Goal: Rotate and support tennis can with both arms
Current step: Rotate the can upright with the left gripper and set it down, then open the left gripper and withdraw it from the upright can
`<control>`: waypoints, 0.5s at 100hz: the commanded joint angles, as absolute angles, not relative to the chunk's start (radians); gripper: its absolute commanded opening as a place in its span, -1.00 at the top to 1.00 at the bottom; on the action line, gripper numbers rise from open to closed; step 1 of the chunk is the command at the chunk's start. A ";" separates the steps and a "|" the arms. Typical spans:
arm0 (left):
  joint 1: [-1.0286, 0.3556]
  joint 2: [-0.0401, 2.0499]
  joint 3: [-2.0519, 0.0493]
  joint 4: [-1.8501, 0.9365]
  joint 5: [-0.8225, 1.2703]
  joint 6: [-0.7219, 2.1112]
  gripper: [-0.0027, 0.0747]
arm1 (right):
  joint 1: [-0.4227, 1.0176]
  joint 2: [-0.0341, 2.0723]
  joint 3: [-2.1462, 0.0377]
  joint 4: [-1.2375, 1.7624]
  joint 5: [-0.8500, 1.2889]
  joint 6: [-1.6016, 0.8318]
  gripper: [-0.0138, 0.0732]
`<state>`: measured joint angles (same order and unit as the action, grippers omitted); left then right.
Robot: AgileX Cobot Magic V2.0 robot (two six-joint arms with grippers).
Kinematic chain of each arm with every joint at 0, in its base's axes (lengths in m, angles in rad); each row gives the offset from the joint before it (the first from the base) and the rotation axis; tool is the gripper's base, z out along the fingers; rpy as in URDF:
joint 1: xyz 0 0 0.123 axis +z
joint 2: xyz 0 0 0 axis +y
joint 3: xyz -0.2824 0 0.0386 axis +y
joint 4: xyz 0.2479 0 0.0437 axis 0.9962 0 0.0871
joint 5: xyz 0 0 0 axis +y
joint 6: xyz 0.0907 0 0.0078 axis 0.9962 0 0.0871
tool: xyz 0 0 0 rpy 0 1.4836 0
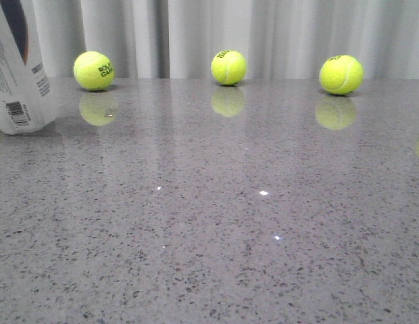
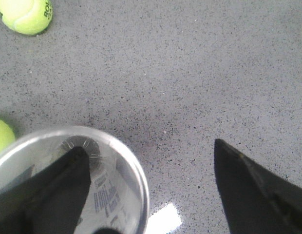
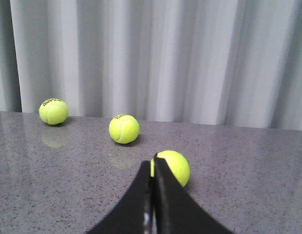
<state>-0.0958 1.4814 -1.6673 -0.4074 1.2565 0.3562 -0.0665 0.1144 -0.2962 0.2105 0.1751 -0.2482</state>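
The tennis can [image 1: 20, 74] leans to the left at the far left of the table, white with a barcode and small print, and is cut off by the frame edge. In the left wrist view I look down into its open mouth with the silver rim [image 2: 139, 171]. My left gripper [image 2: 148, 146] is open wide: one black finger [image 2: 58, 190] is over the can's mouth, the other finger [image 2: 248, 190] is outside it above bare table, and the rim's side lies between them. My right gripper [image 3: 153, 160] is shut with nothing in it, low over the table. Neither arm appears in the front view.
Three yellow-green tennis balls [image 1: 94, 70] [image 1: 228, 67] [image 1: 340, 74] lie along the back of the grey speckled table [image 1: 230, 223], in front of a pale curtain. One ball [image 3: 174, 168] sits just beyond my right fingertips. Two balls [image 2: 27, 14] [image 2: 2, 136] lie near the can.
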 commanded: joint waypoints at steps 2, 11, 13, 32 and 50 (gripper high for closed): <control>-0.096 1.450 -1.704 -0.456 1.274 0.360 -0.39 | -0.070 0.125 -0.321 0.219 0.101 -0.249 0.84; -0.096 1.450 -1.715 -0.471 1.274 0.360 -0.39 | -0.070 0.125 -0.321 0.219 0.101 -0.249 0.84; -0.096 1.450 -1.719 -0.476 1.274 0.360 -0.39 | -0.070 0.125 -0.321 0.219 0.101 -0.249 0.84; -0.096 1.448 -1.766 -0.493 1.274 0.360 -0.39 | -0.070 0.125 -0.321 0.219 0.101 -0.249 0.84; -0.096 1.416 -1.786 -0.493 1.265 0.360 -0.39 | -0.070 0.125 -0.321 0.219 0.101 -0.249 0.84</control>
